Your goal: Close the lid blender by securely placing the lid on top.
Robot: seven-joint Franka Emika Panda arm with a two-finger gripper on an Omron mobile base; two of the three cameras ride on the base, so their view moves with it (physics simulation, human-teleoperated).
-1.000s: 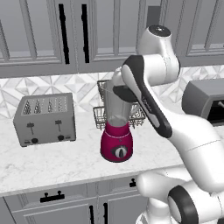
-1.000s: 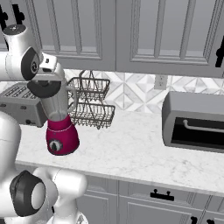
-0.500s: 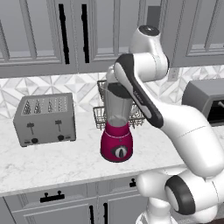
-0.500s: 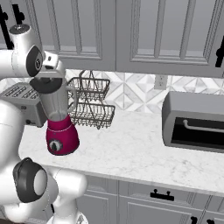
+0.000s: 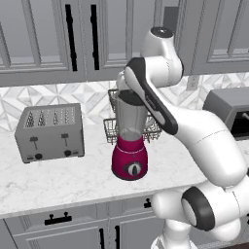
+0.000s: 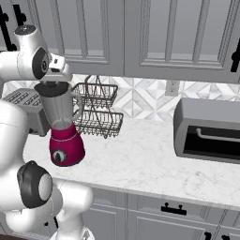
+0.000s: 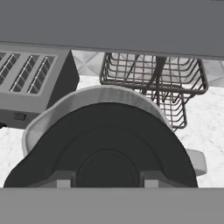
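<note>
The blender point(image 5: 129, 161) stands on the counter with its magenta base and clear jar point(image 6: 59, 111). The dark round lid point(image 6: 52, 88) sits at the jar's mouth, and my gripper point(image 6: 53, 83) reaches down from above, shut on it. In the hand view the lid point(image 7: 105, 144) spreads across the lower half, held by my gripper point(image 7: 107, 183). The jar's pale rim point(image 7: 52, 109) curves beyond the lid. Whether the lid is fully seated I cannot tell. From the left base view my arm hides only part of the lid point(image 5: 126, 98).
A grey four-slot toaster point(image 5: 48, 131) stands left of the blender. A two-tier wire basket rack point(image 6: 99, 111) is right behind the blender, against the wall. A dark toaster oven point(image 6: 208, 131) sits at the right. Upper cabinets point(image 6: 140, 37) hang close above the hand.
The arm's upper joints have swung a little to the left. The lid stays at the jar's mouth with the gripper still shut on it.
</note>
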